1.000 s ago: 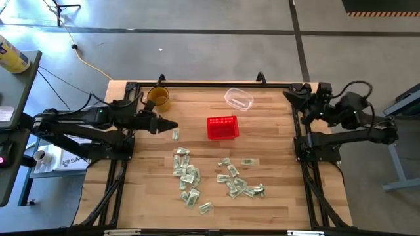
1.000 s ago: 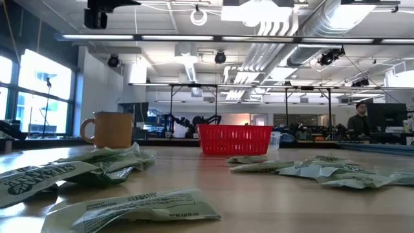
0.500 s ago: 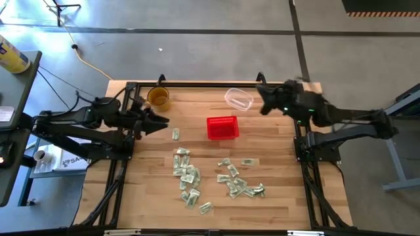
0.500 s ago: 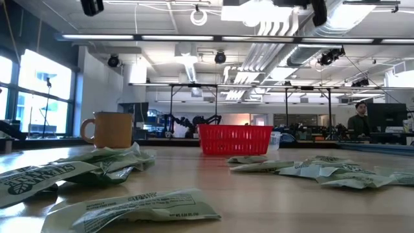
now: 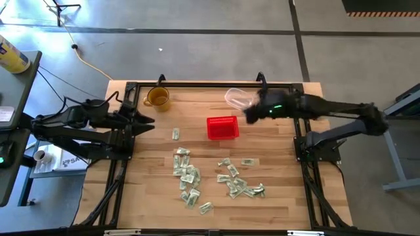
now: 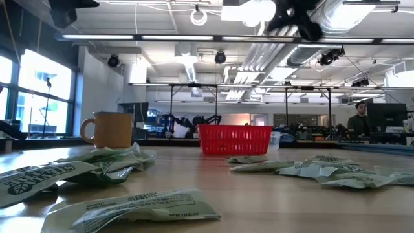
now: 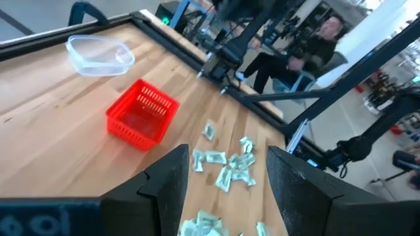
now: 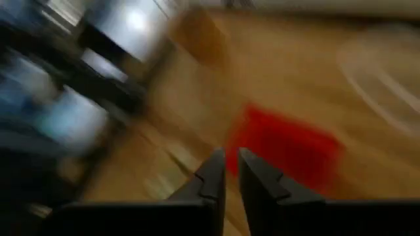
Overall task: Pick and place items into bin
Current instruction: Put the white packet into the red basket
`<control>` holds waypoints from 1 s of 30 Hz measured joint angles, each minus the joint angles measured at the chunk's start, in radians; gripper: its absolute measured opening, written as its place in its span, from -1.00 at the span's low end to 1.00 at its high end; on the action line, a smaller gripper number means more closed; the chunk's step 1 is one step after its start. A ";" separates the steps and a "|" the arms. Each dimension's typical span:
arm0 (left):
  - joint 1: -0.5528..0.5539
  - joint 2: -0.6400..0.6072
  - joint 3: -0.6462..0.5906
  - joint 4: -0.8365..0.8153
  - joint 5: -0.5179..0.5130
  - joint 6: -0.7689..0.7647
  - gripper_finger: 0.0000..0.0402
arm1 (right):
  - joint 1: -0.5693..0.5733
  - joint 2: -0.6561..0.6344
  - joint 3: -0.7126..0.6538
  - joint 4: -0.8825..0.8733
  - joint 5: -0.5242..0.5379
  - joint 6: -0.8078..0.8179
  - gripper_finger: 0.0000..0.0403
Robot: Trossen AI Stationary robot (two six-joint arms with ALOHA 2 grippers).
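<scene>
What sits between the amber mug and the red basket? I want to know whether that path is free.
In the high view, bare wood and one stray packet lie between the amber mug and the red basket, the packet slightly nearer the front.

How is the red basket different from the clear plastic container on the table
The red basket is opaque bright red with slatted mesh sides; the clear plastic container is see-through with smooth walls. The basket has square corners, the container rounded ones. The basket sits near the table's middle; the container lies nearer the far edge, by the right gripper. Both rest open-topped on the wooden table.
</scene>
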 joint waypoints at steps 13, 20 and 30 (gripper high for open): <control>0.000 0.026 0.000 -0.104 -0.063 0.003 0.18 | 0.219 0.352 -0.028 -0.329 -0.060 -0.442 0.31; 0.000 0.026 0.000 -0.150 -0.086 -0.028 0.18 | 0.283 0.422 -0.160 -0.045 -0.135 -0.463 0.26; 0.000 0.026 0.000 -0.167 -0.180 -0.039 0.18 | 0.310 0.483 -0.257 0.082 -0.140 -0.500 0.12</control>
